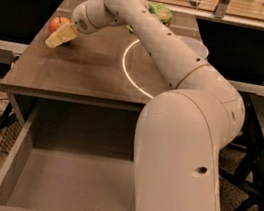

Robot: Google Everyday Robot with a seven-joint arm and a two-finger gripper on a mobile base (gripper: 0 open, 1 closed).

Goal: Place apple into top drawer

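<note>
The red-orange apple (56, 23) sits on the far left of the grey-brown cabinet top (82, 73). My gripper (61, 36) is at the end of the long white arm that reaches across the top. It is right at the apple's near side, overlapping it in view and hiding the apple's lower part. The top drawer (63, 176) stands pulled out below the cabinet's front edge, with a bare flat bottom. My arm's big white elbow covers the drawer's right part.
A white bowl (197, 48) peeks out behind the arm at the right of the top. A green bag (161, 12) lies at the far edge. A bright ring of light (127, 74) marks the top. Dark chairs stand to the right.
</note>
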